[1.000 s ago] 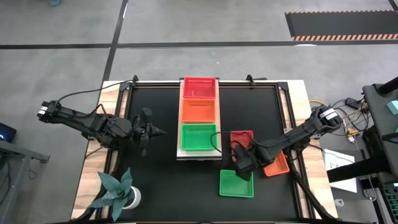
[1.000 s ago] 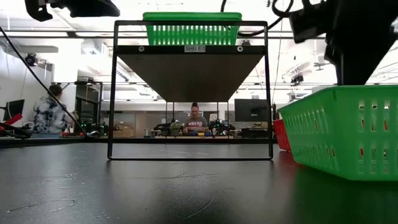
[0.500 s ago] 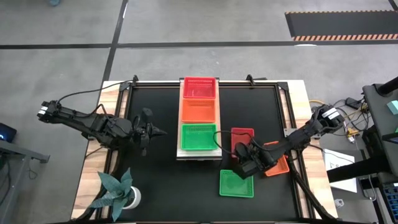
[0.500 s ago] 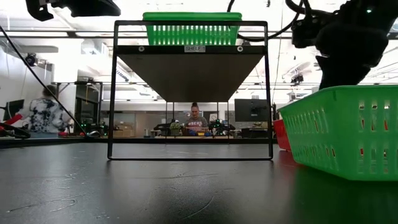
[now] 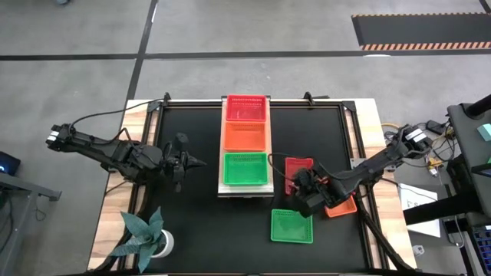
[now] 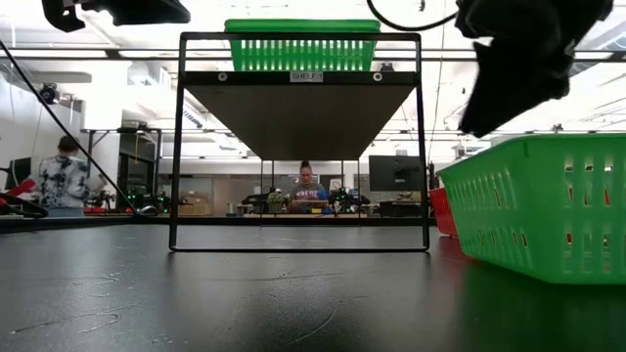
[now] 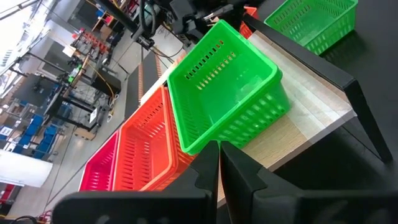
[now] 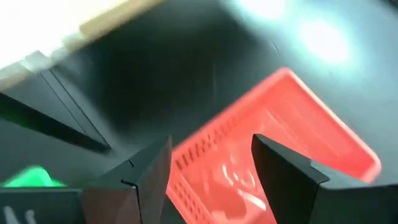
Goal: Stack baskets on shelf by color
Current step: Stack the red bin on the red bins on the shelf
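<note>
You've got the right gripper (image 5: 298, 186) over the table just right of the shelf (image 5: 245, 188), beside the loose crimson basket (image 5: 300, 166). Its wrist view shows what the overhead can't: fingers (image 8: 140, 177) spread, nothing between them, a red basket (image 8: 273, 155) beyond. The loose green basket (image 5: 292, 226) sits near the front edge, the orange basket (image 5: 341, 205) under the arm. Three single baskets stand on the shelf. Left gripper (image 5: 193, 162) waits left of it; its wrist view shows the fingers (image 7: 205, 171) pinched together, empty.
</note>
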### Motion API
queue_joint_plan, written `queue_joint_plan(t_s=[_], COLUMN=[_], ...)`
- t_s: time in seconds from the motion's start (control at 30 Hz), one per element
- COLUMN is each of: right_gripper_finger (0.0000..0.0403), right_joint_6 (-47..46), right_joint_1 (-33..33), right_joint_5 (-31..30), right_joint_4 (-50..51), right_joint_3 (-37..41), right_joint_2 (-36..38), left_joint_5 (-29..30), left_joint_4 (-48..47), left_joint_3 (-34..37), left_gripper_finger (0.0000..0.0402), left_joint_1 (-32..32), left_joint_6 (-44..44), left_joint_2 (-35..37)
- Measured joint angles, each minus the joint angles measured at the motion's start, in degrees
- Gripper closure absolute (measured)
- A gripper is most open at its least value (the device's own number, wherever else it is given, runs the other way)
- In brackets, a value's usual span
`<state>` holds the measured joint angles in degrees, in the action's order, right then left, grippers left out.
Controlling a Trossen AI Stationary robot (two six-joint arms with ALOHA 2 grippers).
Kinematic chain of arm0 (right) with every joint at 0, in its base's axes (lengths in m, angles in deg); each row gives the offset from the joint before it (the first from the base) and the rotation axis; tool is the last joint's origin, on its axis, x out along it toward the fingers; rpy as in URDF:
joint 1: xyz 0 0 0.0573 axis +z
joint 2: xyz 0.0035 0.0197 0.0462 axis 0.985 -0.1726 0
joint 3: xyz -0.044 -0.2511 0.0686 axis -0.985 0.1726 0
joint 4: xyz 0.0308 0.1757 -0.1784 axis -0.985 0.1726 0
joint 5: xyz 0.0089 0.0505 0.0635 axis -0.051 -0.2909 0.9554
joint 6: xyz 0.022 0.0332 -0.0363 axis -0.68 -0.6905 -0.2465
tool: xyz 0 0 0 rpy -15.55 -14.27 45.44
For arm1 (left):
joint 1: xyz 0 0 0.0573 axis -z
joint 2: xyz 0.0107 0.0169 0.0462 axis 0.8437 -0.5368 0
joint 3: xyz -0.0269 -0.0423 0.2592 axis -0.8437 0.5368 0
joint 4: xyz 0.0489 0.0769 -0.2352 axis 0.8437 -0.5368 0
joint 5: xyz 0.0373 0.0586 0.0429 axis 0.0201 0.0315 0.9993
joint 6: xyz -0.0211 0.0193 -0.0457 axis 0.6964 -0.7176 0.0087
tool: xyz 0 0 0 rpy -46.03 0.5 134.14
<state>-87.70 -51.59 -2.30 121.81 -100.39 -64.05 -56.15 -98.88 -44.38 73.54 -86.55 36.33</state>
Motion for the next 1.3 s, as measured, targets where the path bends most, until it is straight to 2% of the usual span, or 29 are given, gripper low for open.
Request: queue_joint_plan(t_s=[0.17,0.37,0.53,1.13,1.3], right_gripper_finger=[0.0188,0.0188,0.0188,0.0189,0.0217], right_joint_6=[4.0,-1.8,-5.9,-11.2,-12.6], right_joint_1=[0.0,-0.2,-1.3,-6.2,-7.6], right_joint_5=[-3.3,-3.8,-3.2,1.7,1.7], right_joint_4=[-6.1,-6.2,-6.4,-8.9,-8.7], right_joint_3=[1.4,2.6,2.5,2.6,2.6], right_joint_2=[-3.0,-6.3,-7.4,-10.9,-11.1], left_joint_5=[0.0,0.0,0.0,0.0,0.0], left_joint_4=[0.0,0.0,0.0,0.0,0.0], left_joint_3=[0.0,0.0,0.0,0.0,0.0], left_gripper_finger=[0.0402,0.0402,0.0402,0.0402,0.0402], left_joint_1=[0.0,0.0,0.0,0.0,0.0], left_joint_6=[0.0,0.0,0.0,0.0,0.0], left_joint_2=[0.0,0.0,0.0,0.0,0.0])
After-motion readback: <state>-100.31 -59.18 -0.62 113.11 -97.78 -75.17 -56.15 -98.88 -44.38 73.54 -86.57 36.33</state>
